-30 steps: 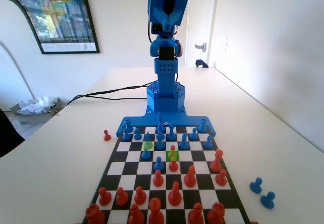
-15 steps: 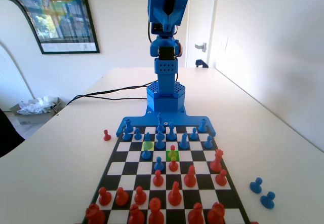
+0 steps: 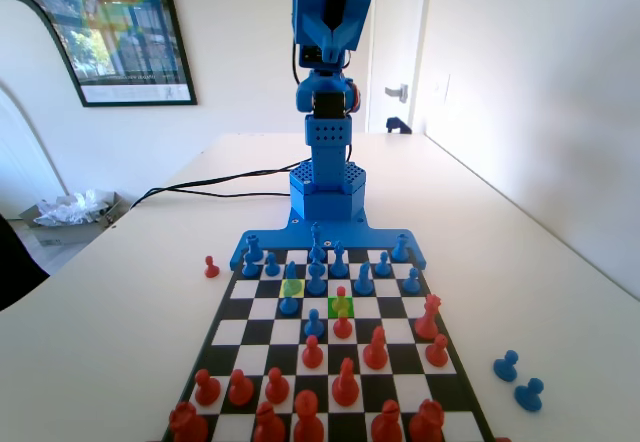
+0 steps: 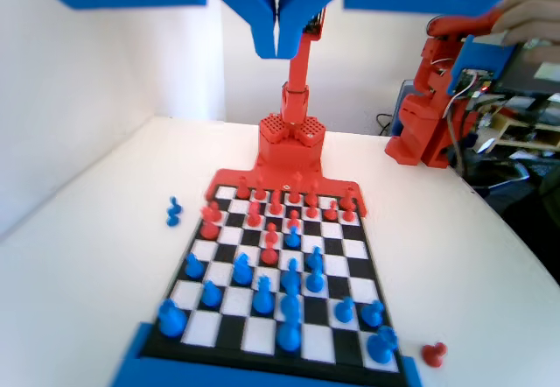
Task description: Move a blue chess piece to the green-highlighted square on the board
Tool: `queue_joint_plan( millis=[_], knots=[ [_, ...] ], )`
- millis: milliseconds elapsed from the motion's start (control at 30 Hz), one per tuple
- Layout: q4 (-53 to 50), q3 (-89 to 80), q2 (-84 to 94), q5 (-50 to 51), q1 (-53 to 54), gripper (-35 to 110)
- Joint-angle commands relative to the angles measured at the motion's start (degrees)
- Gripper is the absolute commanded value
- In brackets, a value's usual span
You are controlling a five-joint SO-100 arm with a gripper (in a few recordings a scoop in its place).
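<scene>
Nothing has shifted over the last second. The blue arm stays folded upright behind the board [image 3: 232, 330] and every piece stands where it stood, so the move has not begun.

In the fixed view, all places are given relative to the green-highlighted square [image 3: 340, 308]. Well to its left, off the board on the bench [image 3: 120, 342], stands a lone red pawn [image 3: 211, 267]. Nearer, two files left and one row farther from the camera, is a pale yellow square [image 3: 292, 287]. A blue chess piece [image 3: 291, 275] seems to stand on it, and I judge this the knight meant to travel, though the tint makes its outline hard to read. The green square itself is not free. A red pawn [image 3: 341, 296] sits on it, so the move looks like a knight's capture and that pawn would probably have to be cleared first. Far to the right of the green square, off the board, two blue pawns [image 3: 517, 380] rest on the bench.

In the wrist view the gripper [image 4: 277, 50] hangs high above the board's near end. Its fingers [image 4: 262, 28] are clenched together with only a thin slit between them and nothing in them. They would need to part before descending on the knight, which stands close among its neighbours.
</scene>
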State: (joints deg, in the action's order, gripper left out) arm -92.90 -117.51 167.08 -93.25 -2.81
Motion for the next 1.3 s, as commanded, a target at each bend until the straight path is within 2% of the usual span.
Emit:
queue_joint_plan(
  millis=[0, 133, 367, 900, 1267],
  knots=[
    [-2.55, 9.93, -7.03, 2.64, -2.37, 1],
    [-4.75, 16.79, -15.91, 7.12, -3.60, 1],
    [-2.72, 21.62, -30.06, 13.27, -2.29, 1],
    [5.36, 21.97, -58.36, 22.32, 0.88, 1],
    [26.10, 4.31, -64.42, 26.28, -1.05, 2]
  ],
)
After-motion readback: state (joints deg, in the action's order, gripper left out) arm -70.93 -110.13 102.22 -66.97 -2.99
